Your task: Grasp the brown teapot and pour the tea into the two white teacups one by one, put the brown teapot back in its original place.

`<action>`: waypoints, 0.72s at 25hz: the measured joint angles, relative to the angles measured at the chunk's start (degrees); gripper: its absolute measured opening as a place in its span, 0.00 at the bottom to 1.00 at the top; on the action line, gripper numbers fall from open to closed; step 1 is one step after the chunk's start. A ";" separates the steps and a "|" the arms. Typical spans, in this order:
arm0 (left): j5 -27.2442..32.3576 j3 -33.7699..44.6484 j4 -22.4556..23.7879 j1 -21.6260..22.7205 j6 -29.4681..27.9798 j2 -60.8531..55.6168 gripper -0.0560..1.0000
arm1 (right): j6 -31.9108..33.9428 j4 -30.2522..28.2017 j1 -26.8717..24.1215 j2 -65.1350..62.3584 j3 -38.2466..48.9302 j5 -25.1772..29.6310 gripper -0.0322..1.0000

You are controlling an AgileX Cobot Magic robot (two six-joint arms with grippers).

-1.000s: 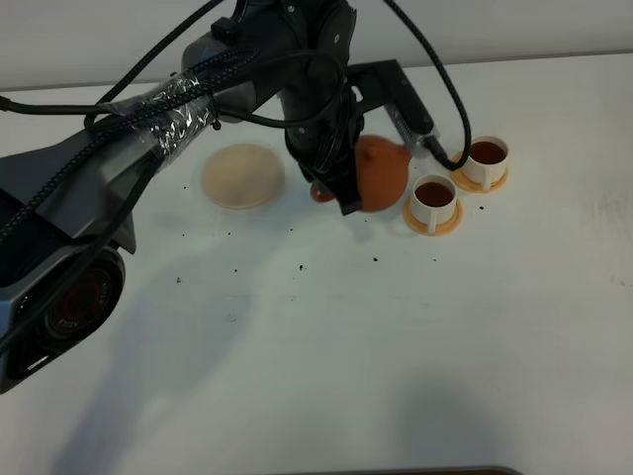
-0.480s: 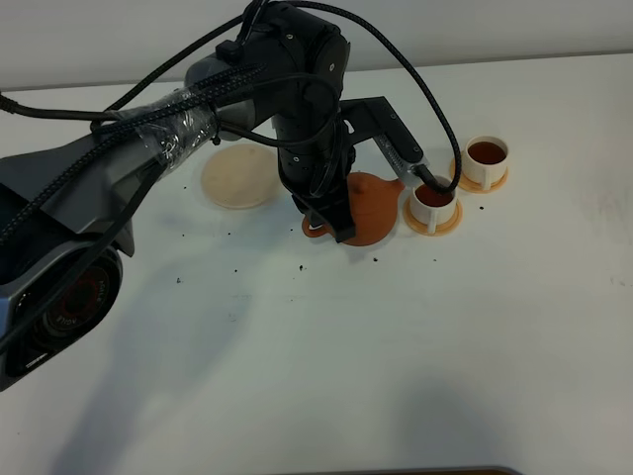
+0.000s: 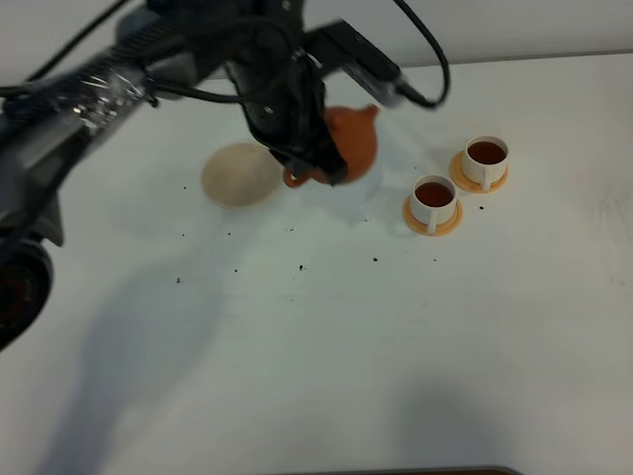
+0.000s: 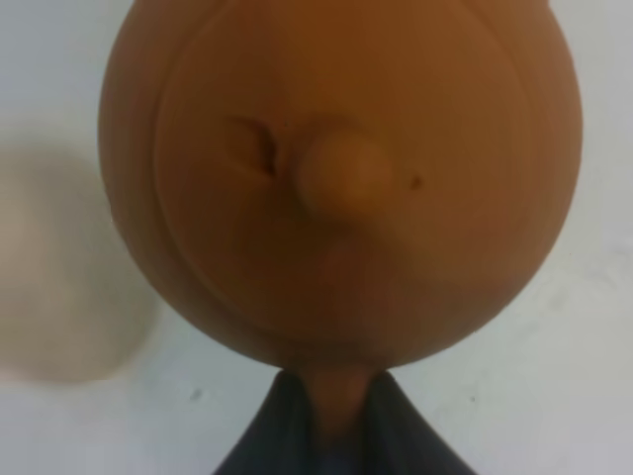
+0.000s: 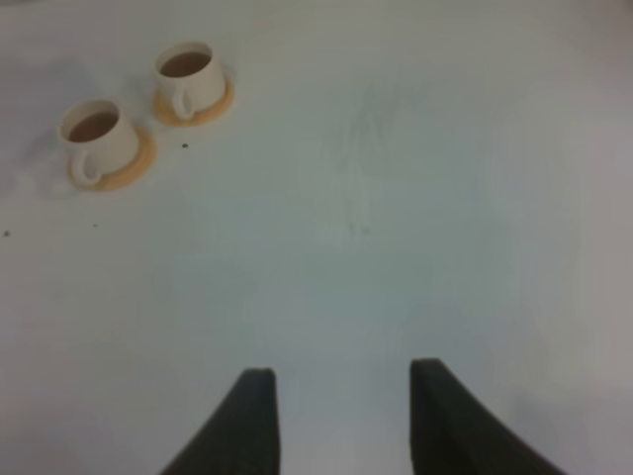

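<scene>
My left gripper (image 3: 309,170) is shut on the handle of the brown teapot (image 3: 350,142) and holds it level above the table, just right of the beige coaster (image 3: 237,175). The left wrist view shows the teapot (image 4: 341,168) from above, with its handle between the fingers (image 4: 396,435) and the coaster (image 4: 59,287) blurred beside it. The two white teacups (image 3: 434,199) (image 3: 486,159) hold dark tea and stand on orange saucers to the right. They also show in the right wrist view (image 5: 97,137) (image 5: 188,74). My right gripper (image 5: 341,421) is open and empty.
Small dark specks (image 3: 300,266) lie scattered on the white table (image 3: 396,346) in front of the coaster and cups. The left arm and its cables (image 3: 119,79) cross the upper left.
My left gripper has moved the teapot away from the near cup, up and to the left, towards the coaster. The cups have not moved.
</scene>
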 joint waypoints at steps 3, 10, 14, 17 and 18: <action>0.00 0.00 0.25 2.87 -7.36 -1.26 0.16 | 0.00 0.00 0.00 0.00 0.00 0.00 0.33; 0.00 0.00 -0.29 9.57 -13.87 -1.74 0.16 | 0.00 0.00 0.00 0.00 0.00 0.00 0.33; 0.00 0.00 -0.97 11.76 -15.51 -1.61 0.16 | 0.00 0.00 0.00 0.00 0.00 0.00 0.33; 0.00 0.50 -2.44 13.12 -16.77 -0.53 0.16 | 0.00 0.00 0.00 0.00 0.00 0.00 0.33; -0.05 0.87 -2.66 13.37 -16.92 -0.03 0.16 | 0.00 0.00 0.00 0.00 0.00 0.00 0.33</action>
